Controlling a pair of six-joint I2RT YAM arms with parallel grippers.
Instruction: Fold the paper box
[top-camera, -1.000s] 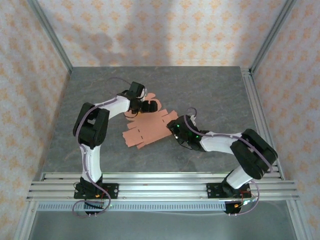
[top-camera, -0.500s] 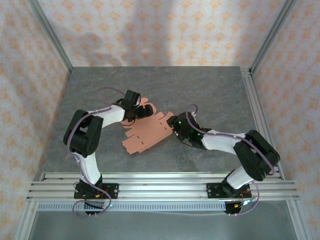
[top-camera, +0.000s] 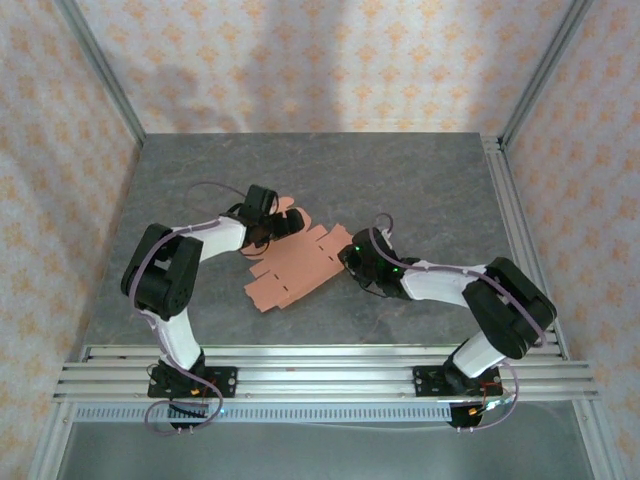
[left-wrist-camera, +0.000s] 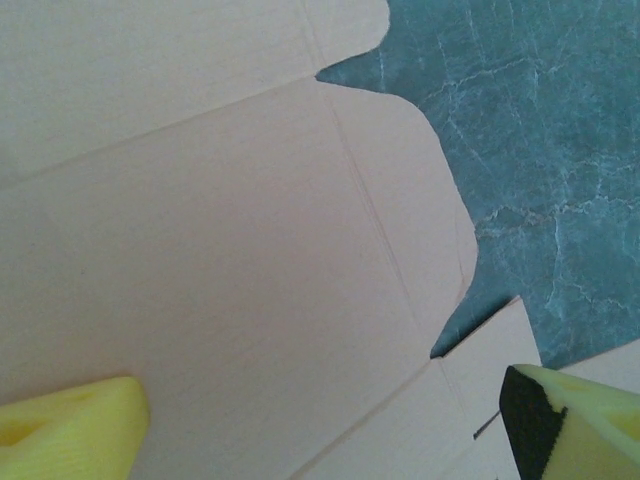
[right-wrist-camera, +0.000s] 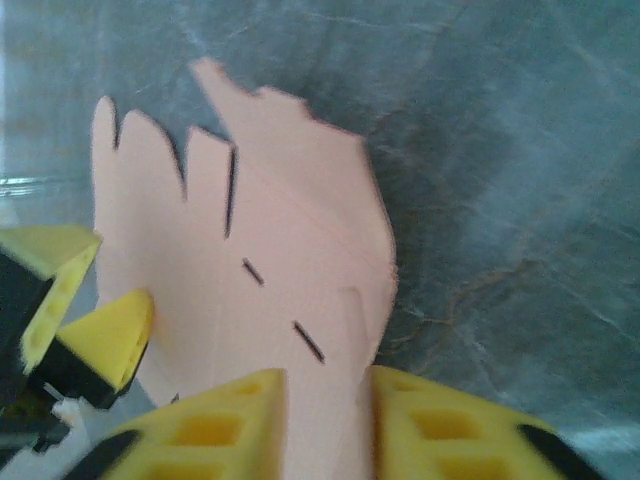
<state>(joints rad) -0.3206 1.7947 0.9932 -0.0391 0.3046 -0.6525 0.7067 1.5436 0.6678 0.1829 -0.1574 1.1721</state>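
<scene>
The paper box (top-camera: 298, 265) is a flat, unfolded, salmon-orange die-cut sheet. It lies near the middle of the grey marbled table (top-camera: 420, 180), and in the top view its long axis runs from about 7 o'clock to 1 o'clock.

The left gripper (top-camera: 283, 222) sits over the sheet's 12 o'clock end, by the rounded flaps. In its wrist view the yellow fingers (left-wrist-camera: 70, 430) stand wide apart, released, with bare card between them (crease lines and one rounded flap (left-wrist-camera: 425, 200) show plainly).

The right gripper (top-camera: 347, 255) meets the sheet at its 3 o'clock edge. In the right wrist view its yellow pads (right-wrist-camera: 215, 435) are drawn close with the card's edge running between them, closing on the sheet but not yet gripping it. Slits and tabs fan out toward 11 o'clock there. At 8 o'clock a yellow-and-black finger of the left gripper sits just beside the card; I cannot tell whether it touches.
</scene>
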